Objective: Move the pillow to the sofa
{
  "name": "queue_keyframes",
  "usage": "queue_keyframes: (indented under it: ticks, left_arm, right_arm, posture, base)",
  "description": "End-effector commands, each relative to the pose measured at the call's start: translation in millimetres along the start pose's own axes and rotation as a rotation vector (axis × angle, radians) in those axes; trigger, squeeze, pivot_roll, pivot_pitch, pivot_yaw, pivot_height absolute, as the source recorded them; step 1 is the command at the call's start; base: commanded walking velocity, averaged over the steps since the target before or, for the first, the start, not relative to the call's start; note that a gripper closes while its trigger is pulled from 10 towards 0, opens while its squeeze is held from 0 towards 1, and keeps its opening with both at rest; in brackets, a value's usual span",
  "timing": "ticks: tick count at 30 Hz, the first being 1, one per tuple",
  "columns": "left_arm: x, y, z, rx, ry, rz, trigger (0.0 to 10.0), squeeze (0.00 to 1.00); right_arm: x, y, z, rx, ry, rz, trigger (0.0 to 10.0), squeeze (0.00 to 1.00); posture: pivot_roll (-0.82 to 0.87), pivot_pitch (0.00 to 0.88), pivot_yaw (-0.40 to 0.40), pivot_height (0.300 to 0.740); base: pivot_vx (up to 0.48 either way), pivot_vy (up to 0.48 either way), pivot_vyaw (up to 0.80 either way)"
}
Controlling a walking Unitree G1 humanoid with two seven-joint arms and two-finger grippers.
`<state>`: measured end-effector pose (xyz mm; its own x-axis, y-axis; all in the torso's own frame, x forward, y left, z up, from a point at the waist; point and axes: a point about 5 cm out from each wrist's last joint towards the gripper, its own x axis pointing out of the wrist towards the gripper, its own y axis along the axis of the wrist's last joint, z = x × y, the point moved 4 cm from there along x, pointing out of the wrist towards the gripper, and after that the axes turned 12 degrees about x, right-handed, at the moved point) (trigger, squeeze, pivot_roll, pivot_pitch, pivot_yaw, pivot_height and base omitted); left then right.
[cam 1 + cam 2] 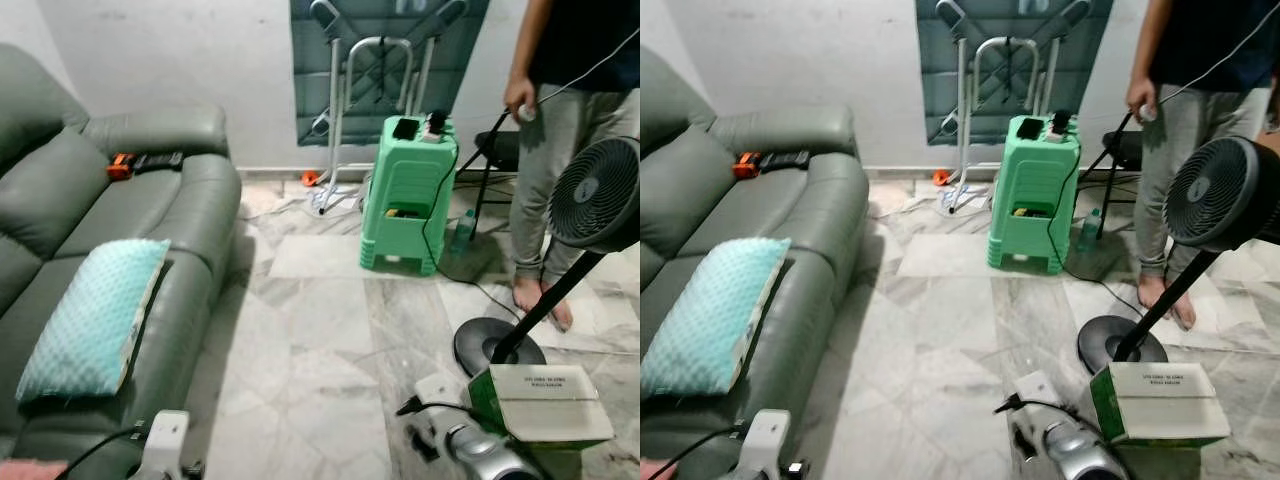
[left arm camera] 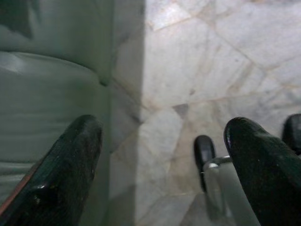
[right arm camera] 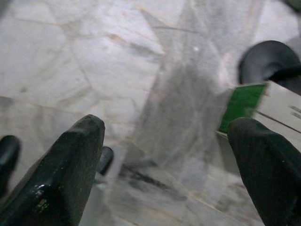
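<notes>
The pillow (image 1: 92,315) lies flat on the sofa (image 1: 150,215) seat, so the placing looks done. Left gripper (image 2: 160,155) and right gripper (image 3: 164,160) hang wide and empty over the floor (image 1: 320,330), probably idle; next is stepping clear.

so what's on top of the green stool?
On the green plastic stool: a dark phone-like device and a plug adapter with a black cable running down. Something yellowish sits in its lower opening; too small to identify.
</notes>
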<state>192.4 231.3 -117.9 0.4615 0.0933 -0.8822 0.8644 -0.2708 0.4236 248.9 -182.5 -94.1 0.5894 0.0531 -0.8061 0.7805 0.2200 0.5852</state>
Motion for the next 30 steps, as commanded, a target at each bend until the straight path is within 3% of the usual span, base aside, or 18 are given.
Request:
queue_keyframes:
  ticks: [1, 30]
  left_arm:
    - [1.2, 15.8, 4.8, 0.001, -0.016, 0.042, 10.0, 0.0]
    - [1.3, 16.6, 4.8, -0.005, -0.018, 0.04, 10.0, 0.0]
  right_arm:
    - [-1.9, -1.1, 12.9, 0.003, -0.033, -0.001, 10.0, 0.0]
    - [-1.9, -2.4, 11.3, -0.01, -0.028, -0.003, 10.0, 0.0]
  posture:
    - [-0.06, 0.0, 0.039, 0.74]
    - [-0.06, 0.0, 0.04, 0.74]
  base:
    - [0.412, 0.0, 0.0]
    - [0.428, 0.0, 0.0]
